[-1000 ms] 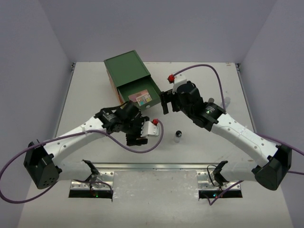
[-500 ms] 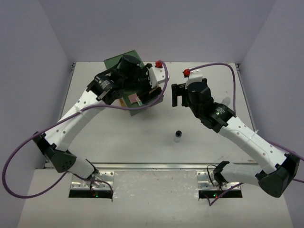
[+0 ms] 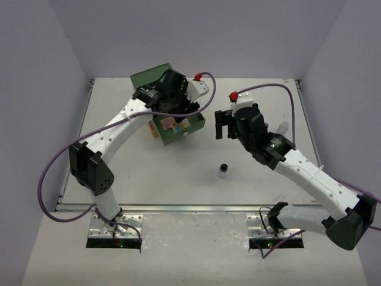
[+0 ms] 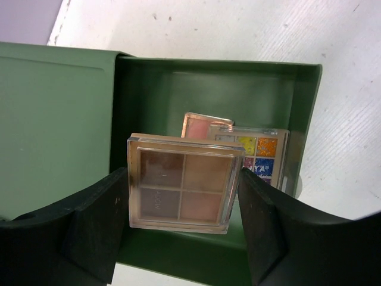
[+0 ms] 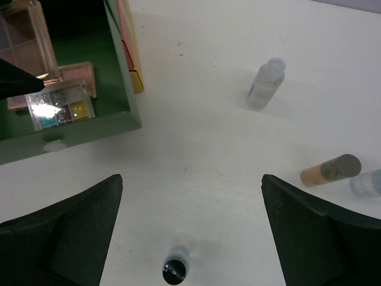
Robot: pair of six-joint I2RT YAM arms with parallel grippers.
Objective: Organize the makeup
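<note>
My left gripper [image 4: 181,199] is shut on a tan four-pan palette [image 4: 181,182] and holds it above the open green drawer [image 4: 208,89]. A pink palette [image 4: 202,123] and a multicolour palette [image 4: 262,152] lie inside the drawer. In the top view the left gripper [image 3: 178,116] is over the drawer [image 3: 193,128]. My right gripper [image 5: 191,179] is open and empty above the table, right of the drawer [image 5: 71,134]. A black-capped jar [image 5: 174,270] stands below it. A clear bottle [image 5: 265,83], an amber-brown bottle [image 5: 330,170] and another clear bottle [image 5: 366,182] lie further right.
The green drawer box [image 3: 149,83] stands at the back left, its orange-yellow edge [image 5: 131,47] showing beside the drawer. The black-capped jar [image 3: 223,170] stands alone mid-table. Grey walls close the table on three sides.
</note>
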